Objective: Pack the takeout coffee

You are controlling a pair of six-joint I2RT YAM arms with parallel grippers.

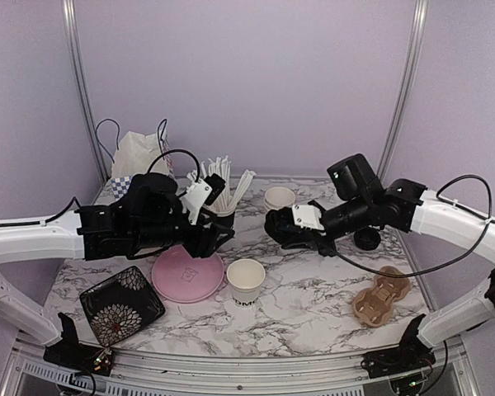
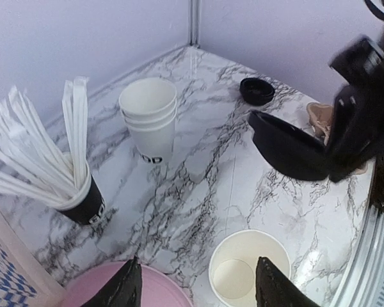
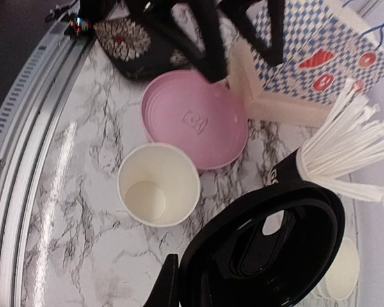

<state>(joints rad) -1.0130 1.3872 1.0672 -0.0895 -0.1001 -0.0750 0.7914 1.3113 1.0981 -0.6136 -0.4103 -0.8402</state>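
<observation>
One takeout coffee cup (image 1: 246, 280) stands upright and uncovered on the marble, just right of the pink plate (image 1: 187, 275). In the left wrist view this cup (image 2: 243, 272) lies below my open left gripper (image 2: 198, 291); one fingertip (image 2: 272, 288) overlaps its rim and nothing is held. My right gripper (image 1: 285, 231) is shut on a round black lid (image 3: 269, 249), pinching its rim. It holds the lid tilted above the table, behind and right of the cup (image 3: 159, 184). A stack of empty cups (image 1: 279, 198) stands at the back.
A black cup of white sticks (image 1: 223, 206) stands behind the plate. A paper bag (image 1: 140, 153) is at the back left, and a black patterned dish (image 1: 121, 305) at the front left. The cardboard cup carrier (image 1: 381, 295) lies at right, with spare black lids (image 1: 367, 239) behind it.
</observation>
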